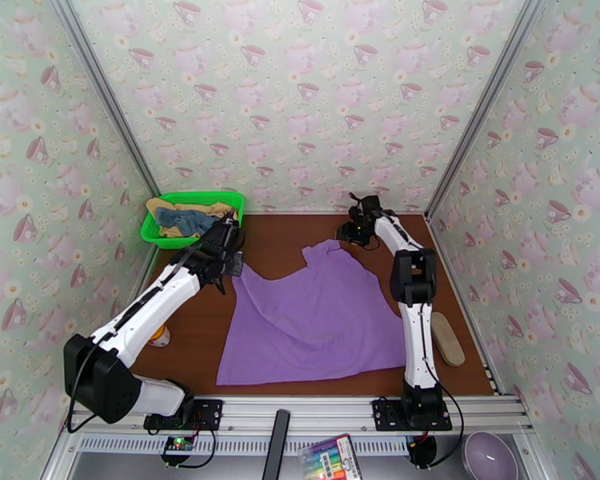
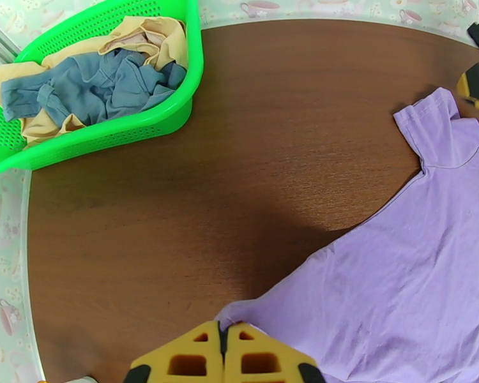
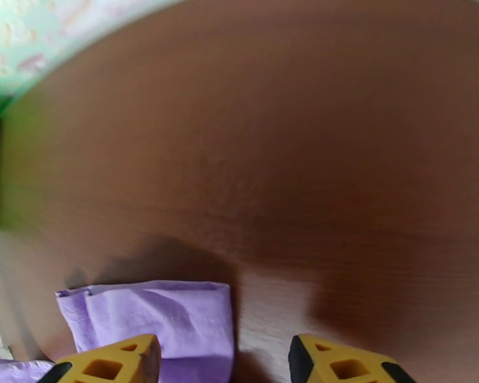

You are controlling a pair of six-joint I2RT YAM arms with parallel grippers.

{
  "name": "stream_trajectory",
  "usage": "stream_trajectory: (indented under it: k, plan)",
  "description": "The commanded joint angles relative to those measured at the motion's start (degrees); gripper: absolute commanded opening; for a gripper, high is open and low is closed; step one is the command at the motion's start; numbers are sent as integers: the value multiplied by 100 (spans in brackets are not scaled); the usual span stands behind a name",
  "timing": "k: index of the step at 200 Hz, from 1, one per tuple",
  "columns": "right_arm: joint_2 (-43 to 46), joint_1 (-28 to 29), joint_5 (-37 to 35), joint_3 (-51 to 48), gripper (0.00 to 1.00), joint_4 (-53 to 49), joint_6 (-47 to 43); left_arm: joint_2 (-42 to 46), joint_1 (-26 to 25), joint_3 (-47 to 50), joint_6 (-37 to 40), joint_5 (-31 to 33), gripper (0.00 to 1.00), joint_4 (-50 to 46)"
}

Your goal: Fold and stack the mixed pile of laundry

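Laundry on a brown worktop [image 1: 280,234]: we see the purple T-shirt [image 1: 316,314] spread flat across the middle, its hem toward the arm bases and one sleeve [image 3: 169,314] reaching toward the far wall. The left pincer [image 2: 223,330] is closed tight, its two yellow fingers pressed together on the shirt's far-left corner. At the far sleeve, the right pincer [image 3: 220,352] stands over the worktop with its jaws apart, gripping nothing. The sleeve's end lies at one finger and partly between the two, while the other finger is over bare wood. The slate-blue shirt [image 2: 92,81] and the tan-yellow garment [image 2: 150,36] sit crumpled together in the green mesh basket [image 2: 112,132] at the far left corner. The blue lies mostly on top of the tan, and both are well apart from the purple shirt. A tan oblong object [image 1: 448,338] lies along the worktop's right edge, beside the right arm; we cannot tell what it is.
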State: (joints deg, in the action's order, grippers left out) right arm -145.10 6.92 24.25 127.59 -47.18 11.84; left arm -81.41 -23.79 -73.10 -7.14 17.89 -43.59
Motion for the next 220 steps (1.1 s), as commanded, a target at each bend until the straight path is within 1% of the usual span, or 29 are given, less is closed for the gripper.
stream_trajectory:
  k: [1,49,105,153,183,192,220]
  plan:
    - [-166,53,290,323,57,-81,222,73,39,50,-60,-126,0,105]
    - [-567,266,209,565,54,-162,350,-2,42,59,-51,-220,0,149]
    - [-902,404,13,864,42,-260,504,19,37,107,-16,-268,0,155]
    - [-1045,657,-607,1167,35,-692,451,10,40,142,-18,-322,0,183]
    - [-1026,757,-1023,1195,26,-910,539,7,41,156,-25,-365,0,180]
    - [-1028,802,-1158,1199,21,-986,565,11,41,161,-25,-382,0,185]
    - [-1010,963,-1466,1201,18,-1201,572,41,41,212,-25,-396,0,185]
